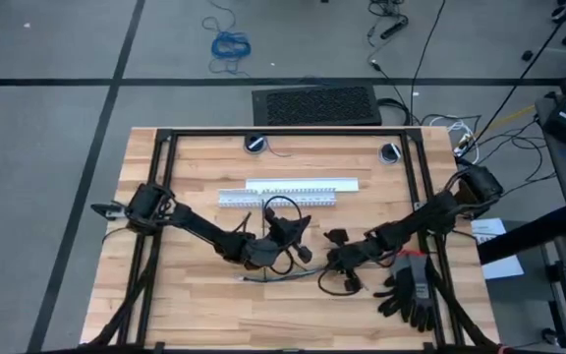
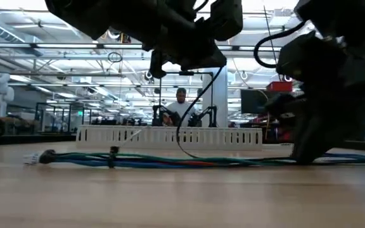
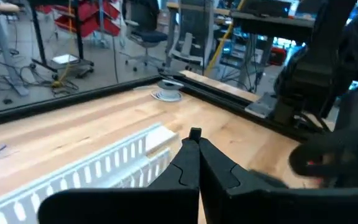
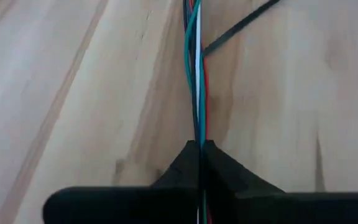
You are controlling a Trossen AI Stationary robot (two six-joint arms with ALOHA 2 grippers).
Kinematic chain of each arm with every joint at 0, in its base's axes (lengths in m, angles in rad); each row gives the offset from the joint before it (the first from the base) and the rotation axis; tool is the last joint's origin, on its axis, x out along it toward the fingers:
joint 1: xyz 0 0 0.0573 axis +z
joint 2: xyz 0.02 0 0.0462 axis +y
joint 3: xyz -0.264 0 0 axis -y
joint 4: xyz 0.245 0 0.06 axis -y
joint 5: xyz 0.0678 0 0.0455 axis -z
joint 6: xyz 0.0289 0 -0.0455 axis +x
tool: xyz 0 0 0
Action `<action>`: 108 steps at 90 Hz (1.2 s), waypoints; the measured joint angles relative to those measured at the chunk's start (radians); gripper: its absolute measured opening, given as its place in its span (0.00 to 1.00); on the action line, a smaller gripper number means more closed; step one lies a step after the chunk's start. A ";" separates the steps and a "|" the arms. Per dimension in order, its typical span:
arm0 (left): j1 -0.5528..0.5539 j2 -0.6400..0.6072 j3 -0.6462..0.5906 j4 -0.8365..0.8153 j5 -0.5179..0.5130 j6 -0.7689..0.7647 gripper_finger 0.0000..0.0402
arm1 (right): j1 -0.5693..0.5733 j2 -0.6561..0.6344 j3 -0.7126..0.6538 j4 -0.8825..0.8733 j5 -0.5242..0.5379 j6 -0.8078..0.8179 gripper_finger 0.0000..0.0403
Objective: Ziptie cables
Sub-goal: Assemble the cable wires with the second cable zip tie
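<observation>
Right fingers (image 4: 199, 149) pinching cables (image 4: 196, 74), table (image 4: 73, 93)

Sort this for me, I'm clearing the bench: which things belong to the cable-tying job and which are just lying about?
Job: the cables, clamped in the shut right gripper; a ziptie angling off them; the shut left gripper.
Lying about: white slotted ducts; black gloves; blue coiled cord on the floor.

Counted on the table: one bundle of cables (image 2: 170, 161), one ziptie (image 4: 238, 26) visible beside it just ahead of the right claw (image 4: 200, 147), two white slotted ducts (image 1: 303, 184), two black gloves (image 1: 411, 290), two arms.
</observation>
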 joint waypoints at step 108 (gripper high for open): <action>-0.061 -0.036 0.001 0.300 -0.019 0.287 0.00 | 0.156 -0.049 0.251 -0.440 0.245 0.010 0.00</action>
